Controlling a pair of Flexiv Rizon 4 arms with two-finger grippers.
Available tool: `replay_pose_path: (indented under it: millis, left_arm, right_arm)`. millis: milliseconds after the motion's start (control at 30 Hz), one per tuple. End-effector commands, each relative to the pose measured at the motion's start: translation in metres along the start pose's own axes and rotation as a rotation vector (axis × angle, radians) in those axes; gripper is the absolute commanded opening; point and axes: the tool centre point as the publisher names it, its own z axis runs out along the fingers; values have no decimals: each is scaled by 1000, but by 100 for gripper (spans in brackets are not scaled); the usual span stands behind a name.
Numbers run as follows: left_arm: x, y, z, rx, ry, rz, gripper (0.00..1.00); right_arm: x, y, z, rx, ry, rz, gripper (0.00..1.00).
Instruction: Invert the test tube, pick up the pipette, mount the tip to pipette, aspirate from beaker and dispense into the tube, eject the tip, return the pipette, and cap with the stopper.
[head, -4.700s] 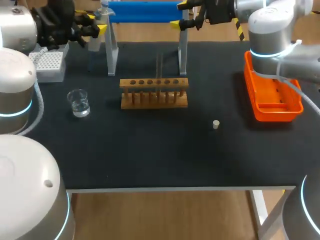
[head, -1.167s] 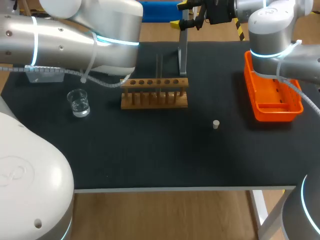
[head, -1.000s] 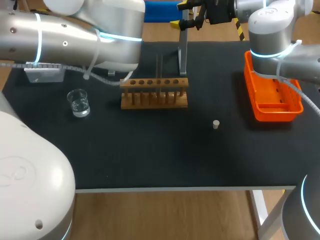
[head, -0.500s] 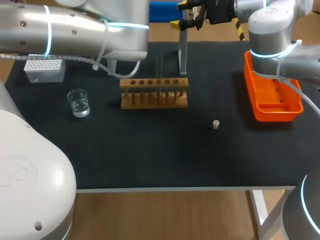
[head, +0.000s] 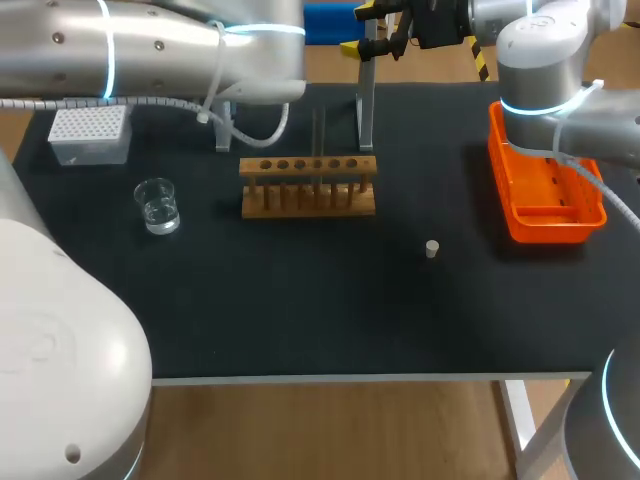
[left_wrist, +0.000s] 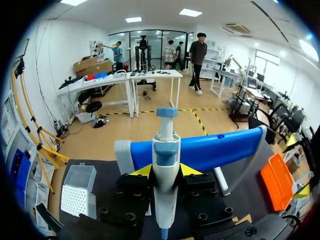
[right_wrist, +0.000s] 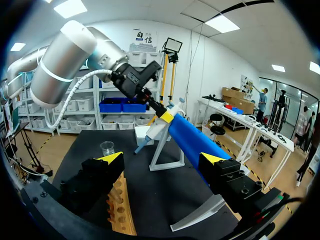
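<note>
Head camera looks down from behind; both wrist cameras closely share the blue rack (left_wrist: 225, 147).

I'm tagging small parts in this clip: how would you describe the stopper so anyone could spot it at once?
On the black table, look at the open stretch between the wooden test tube rack and the orange tray. The stopper stands there alone, nearer the front edge than the rack. It is a tiny pale cylinder, touching nothing.

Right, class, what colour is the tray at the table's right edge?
The tray is bright orange; the head view shows it best.
</note>
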Motion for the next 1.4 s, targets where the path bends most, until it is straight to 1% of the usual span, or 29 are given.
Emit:
replay_pose_path:
  millis: [33,633,900,1000,1400]
  left_arm:
    - [0,-3,3,-20,-3,0,0]
    - [-1,2,7,-56,-8,-9,0]
    - [-1,-6,5,-41,-16,-4,0]
    - [-2,-11,2,-24,-31,3,0]
    - [-1,-18,11,-56,-32,18,0]
  right_arm:
    - [-1,0,-1,3,4,0,100]
    - [-1,0,-1,3,4,0,100]
    - [-1,0,-1,3,4,0,100]
    - [-1,0,-1,3,4,0,100]
    - [-1,0,-1,3,4,0,100]
